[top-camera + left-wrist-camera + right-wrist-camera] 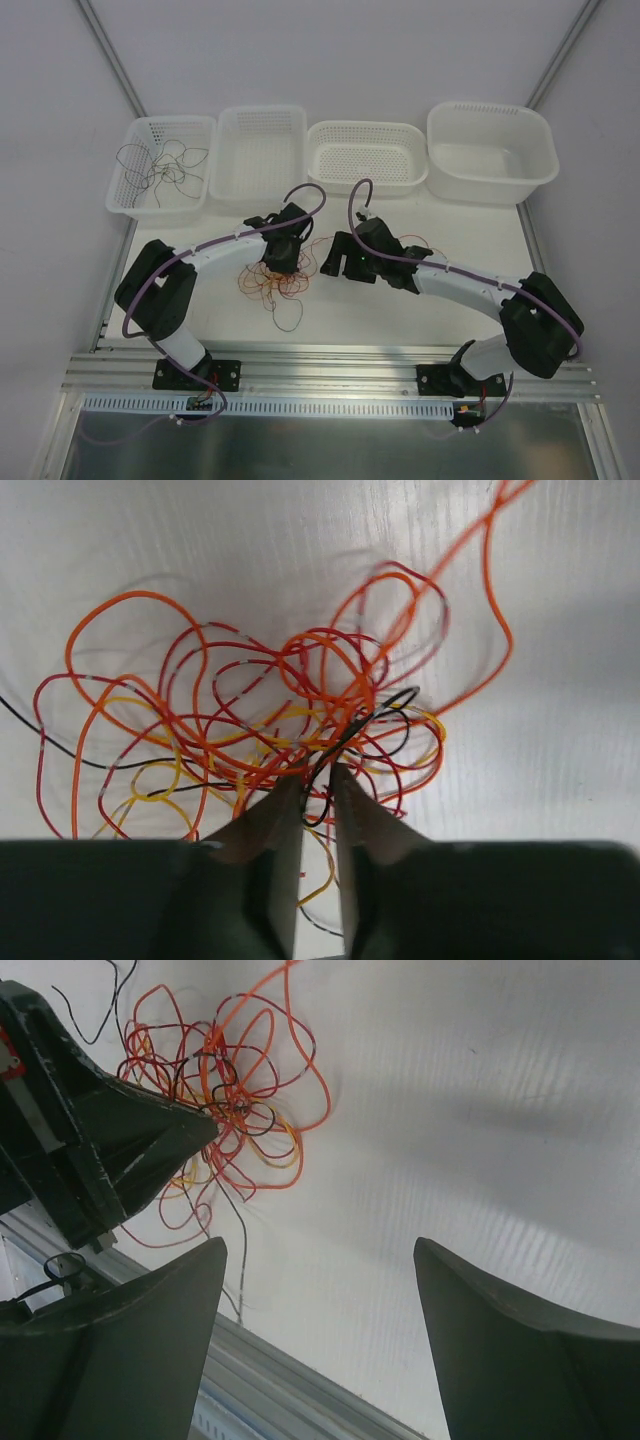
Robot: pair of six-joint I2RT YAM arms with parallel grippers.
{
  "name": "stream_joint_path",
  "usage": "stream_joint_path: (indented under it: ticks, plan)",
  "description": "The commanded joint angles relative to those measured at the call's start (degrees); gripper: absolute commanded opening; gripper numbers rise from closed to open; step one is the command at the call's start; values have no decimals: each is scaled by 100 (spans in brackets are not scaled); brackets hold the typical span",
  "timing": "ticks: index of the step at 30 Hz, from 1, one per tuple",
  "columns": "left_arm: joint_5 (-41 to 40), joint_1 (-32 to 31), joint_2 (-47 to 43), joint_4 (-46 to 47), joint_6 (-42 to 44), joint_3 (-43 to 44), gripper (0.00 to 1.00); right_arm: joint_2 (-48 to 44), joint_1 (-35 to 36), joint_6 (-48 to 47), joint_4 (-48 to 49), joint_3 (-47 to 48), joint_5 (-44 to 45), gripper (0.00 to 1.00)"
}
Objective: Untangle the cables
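Observation:
The cables (278, 285) lie in a tangle of orange, red, yellow and dark wires on the white table between the arms. The tangle fills the left wrist view (270, 720) and shows at the upper left of the right wrist view (235, 1090). My left gripper (278, 262) sits over the tangle. Its jaws (318, 772) are drawn almost together on a loop of the dark grey cable (345, 735). My right gripper (342, 266) is wide open and empty (320, 1245), just right of the tangle. The left gripper also shows in the right wrist view (130, 1150).
Four white baskets stand in a row at the back. The leftmost basket (135, 128) holds a loose dark grey cable (160, 165). The others are a basket (262, 112), a basket (365, 128) and a tub (490, 108). An aluminium rail (330, 365) runs along the near edge (300, 1380).

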Motion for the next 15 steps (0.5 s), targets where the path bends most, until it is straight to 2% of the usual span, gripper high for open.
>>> stream_joint_path:
  ticks: [1,2,6,10,15]
  plan:
    - [-35,-33,-2,188,-100,94,7,217,37,111,625,13,-24,79]
    - [27,-24,-46,215,-135,50,0,279,37,76,660,39,-24,79]
    - [308,-24,-528,329,-267,-248,0,542,37,-144,871,241,2,74]
    - [554,-24,-977,408,-390,-468,0,955,37,-433,1055,522,-15,62]
    - [756,-33,-1372,452,-460,-618,0,1228,37,-689,1572,707,-217,56]
